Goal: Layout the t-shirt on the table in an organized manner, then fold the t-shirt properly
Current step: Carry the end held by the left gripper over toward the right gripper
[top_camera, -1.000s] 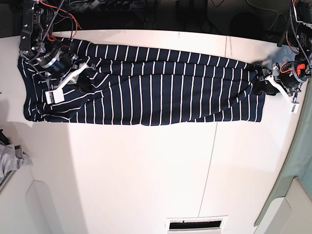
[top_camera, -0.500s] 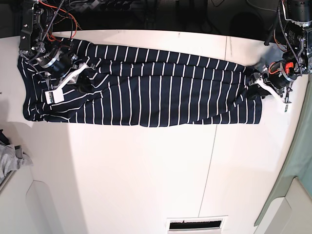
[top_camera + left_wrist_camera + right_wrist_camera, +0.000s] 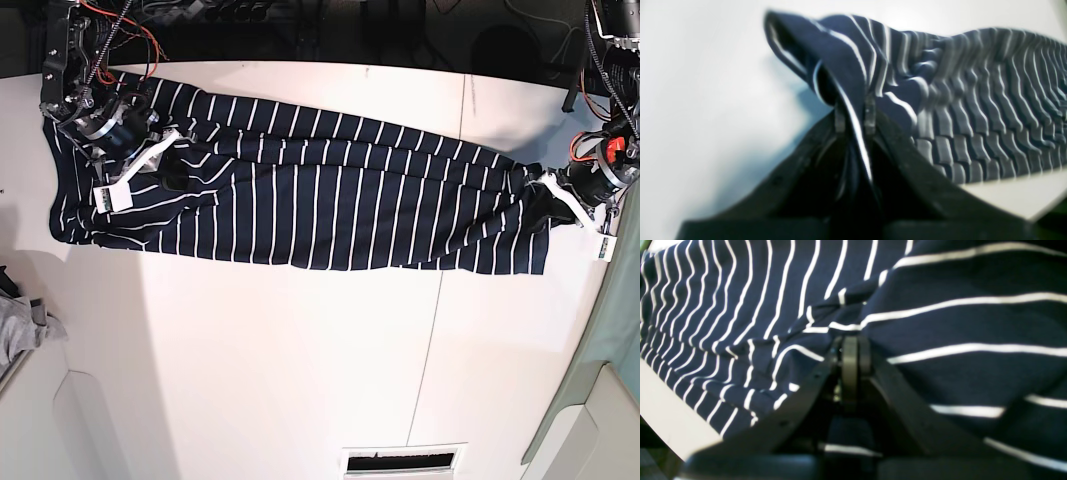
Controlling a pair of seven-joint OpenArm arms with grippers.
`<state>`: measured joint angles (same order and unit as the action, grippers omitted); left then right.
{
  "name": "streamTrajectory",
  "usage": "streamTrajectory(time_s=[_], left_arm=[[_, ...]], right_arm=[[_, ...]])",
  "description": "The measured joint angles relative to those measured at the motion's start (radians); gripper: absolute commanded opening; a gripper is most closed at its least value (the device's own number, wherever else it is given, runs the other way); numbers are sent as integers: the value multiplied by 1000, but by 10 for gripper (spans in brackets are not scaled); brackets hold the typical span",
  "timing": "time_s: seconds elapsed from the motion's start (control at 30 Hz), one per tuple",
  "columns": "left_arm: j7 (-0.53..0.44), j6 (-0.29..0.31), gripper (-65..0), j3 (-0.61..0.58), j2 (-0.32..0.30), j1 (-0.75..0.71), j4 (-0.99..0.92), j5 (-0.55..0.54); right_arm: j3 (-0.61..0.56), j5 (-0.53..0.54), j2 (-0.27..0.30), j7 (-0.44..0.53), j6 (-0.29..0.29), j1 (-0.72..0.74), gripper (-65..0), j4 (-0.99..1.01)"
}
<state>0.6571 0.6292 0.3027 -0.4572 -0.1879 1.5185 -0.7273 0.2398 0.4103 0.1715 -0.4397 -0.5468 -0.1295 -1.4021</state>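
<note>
Base view shows the t-shirt [image 3: 320, 205] stretched long across the far half of the white tabletop [image 3: 300, 360], one robot arm at each end. Left gripper [image 3: 855, 115] has its jaws pinched tight on a raised fold of striped fabric. Right gripper [image 3: 850, 350] has its jaws closed, pressed against the cloth; a grip is unclear.

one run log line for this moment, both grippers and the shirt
left gripper: shut on t-shirt edge | right gripper: shut on t-shirt | t-shirt: stretched between them across table
</note>
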Motion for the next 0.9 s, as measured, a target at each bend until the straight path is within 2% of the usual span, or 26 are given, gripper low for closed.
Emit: streamTrajectory(time_s=[0.17,0.27,0.33,0.4,0.43,0.7,0.83,0.9], left_arm=[[11,-4,-650,-106,29,-78,235,6],[-15,-64,-650,-215,77,-65,319,17],[-53,-86,-650,-293,119,-42,318,109],[-60,-167,-650,-359,171,-11,282,192],[-60,-187,-650,-384,190,3,258,212],[-80,-184,-650,-557,313,66,146,274],[-121,-181,-650,-574,380,101,75,329],[-129,-180,-650,-574,388,113,21,329]], right_arm=[[0,0,0,1,0,0,-650,0],[0,1,0,1,0,0,-650,0],[0,0,0,1,0,0,-650,0],[0,2,0,2,0,0,-650,0],[0,1,0,1,0,0,-650,0],[0,0,-2,1,0,0,-650,0],[0,0,0,1,0,0,-650,0],[0,0,0,1,0,0,-650,0]])
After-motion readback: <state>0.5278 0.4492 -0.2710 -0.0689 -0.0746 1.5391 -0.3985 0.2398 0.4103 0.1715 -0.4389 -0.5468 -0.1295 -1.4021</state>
